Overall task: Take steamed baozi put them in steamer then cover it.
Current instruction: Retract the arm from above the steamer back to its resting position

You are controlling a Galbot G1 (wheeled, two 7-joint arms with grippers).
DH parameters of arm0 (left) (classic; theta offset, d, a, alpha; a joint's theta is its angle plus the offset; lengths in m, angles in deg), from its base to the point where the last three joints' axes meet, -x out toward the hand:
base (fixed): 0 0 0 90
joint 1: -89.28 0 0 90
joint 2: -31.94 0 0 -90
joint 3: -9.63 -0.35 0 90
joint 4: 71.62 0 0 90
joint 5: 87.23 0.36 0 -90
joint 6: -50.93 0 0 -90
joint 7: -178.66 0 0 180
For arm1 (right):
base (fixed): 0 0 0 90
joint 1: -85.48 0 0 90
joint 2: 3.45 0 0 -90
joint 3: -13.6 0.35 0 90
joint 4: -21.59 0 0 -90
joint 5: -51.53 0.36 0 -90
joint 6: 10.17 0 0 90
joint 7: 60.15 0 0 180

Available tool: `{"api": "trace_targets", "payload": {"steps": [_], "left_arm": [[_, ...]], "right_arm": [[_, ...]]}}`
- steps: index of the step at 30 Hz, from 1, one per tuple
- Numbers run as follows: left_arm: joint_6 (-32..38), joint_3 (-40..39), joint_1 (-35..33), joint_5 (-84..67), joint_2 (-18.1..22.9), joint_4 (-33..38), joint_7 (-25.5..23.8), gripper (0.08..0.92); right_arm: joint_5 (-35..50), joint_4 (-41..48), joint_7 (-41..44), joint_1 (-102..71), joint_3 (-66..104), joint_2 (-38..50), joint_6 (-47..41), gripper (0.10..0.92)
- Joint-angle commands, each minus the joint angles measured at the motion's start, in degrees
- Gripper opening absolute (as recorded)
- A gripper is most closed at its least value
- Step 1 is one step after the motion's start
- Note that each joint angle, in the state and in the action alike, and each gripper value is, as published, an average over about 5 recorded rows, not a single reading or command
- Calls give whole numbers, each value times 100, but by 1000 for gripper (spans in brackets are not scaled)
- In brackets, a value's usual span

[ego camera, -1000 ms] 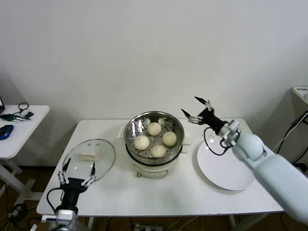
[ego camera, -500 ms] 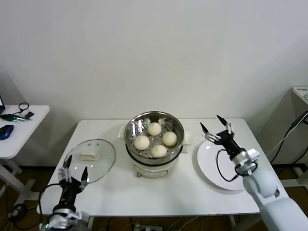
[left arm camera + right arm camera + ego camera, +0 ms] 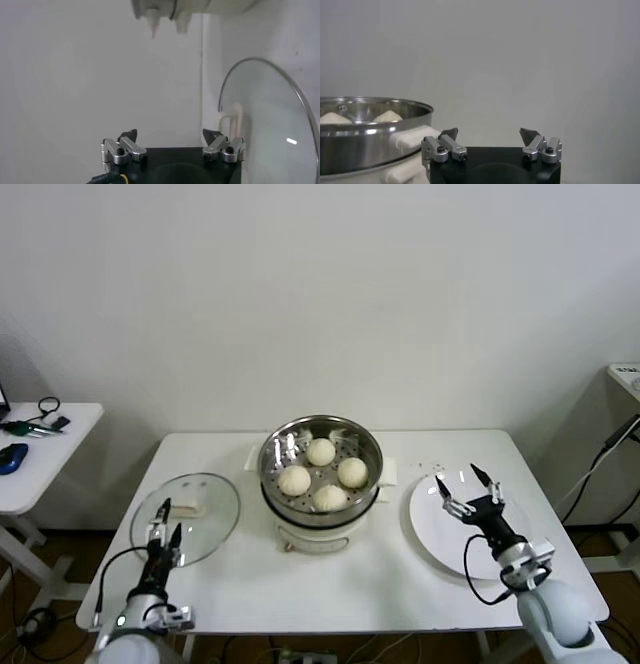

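While the steamer (image 3: pixel 321 474) stands uncovered at the middle of the desk (image 3: pixel 250 584), four steamed baozi (image 3: pixel 320 473) sit together on its perforated floor. Its cover (image 3: pixel 187 517) lies flat on the desk to the robot's left, with the left gripper (image 3: pixel 160 519) over its near edge, fingers spread and grasping nothing. On the other side, the right gripper (image 3: pixel 468 487) hovers over the bare white plate (image 3: pixel 440 539), fingers likewise spread and unladen.
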Motion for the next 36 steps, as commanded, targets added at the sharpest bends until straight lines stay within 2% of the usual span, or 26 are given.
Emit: {"api": "trace_targets", "payload": {"steps": [1,15,36], "left_arm": [[434,-45,1176,594,-105,-1757,195,823],[592,-28,1763,582,-68,-2576,452,823],[608,-151,2239,465,-117,-2951,604,823]], "right_arm": [[-236,102,63,-331,259,-257,-13,823],[-337,327,111,-189,238,-306,11,823],[-473,542,217,-111,240,-395,77,823]]}}
